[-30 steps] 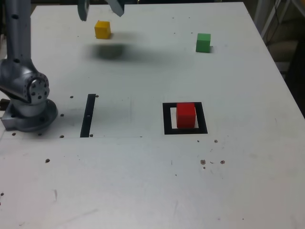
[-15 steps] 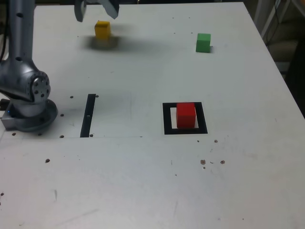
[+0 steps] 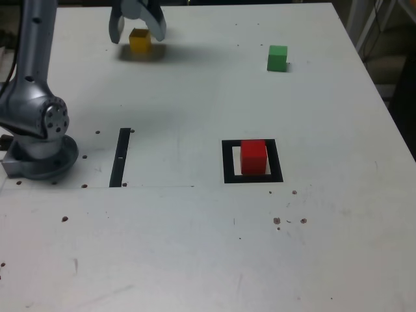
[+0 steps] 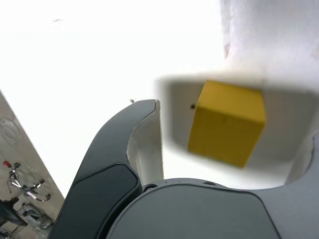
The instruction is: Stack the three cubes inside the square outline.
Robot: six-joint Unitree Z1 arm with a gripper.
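The yellow cube (image 3: 139, 40) sits at the far left of the table in the exterior view. My gripper (image 3: 137, 30) is open and lowered around it, one finger on each side; the wrist view shows the yellow cube (image 4: 227, 123) between the spread fingers (image 4: 144, 134) with gaps on both sides. The red cube (image 3: 253, 156) stands inside the square outline (image 3: 228, 162) near the table's middle. At the far right, alone on the table, is the green cube (image 3: 277, 58).
The arm's base (image 3: 39, 133) stands at the exterior view's left edge. A thin black strip (image 3: 120, 156) lies beside it. Small dark specks dot the white table (image 3: 195, 247); its right edge borders dark clutter.
The gripper has come down and shifted slightly right, from above and beside the yellow cube to straddling it. The cubes have not moved.
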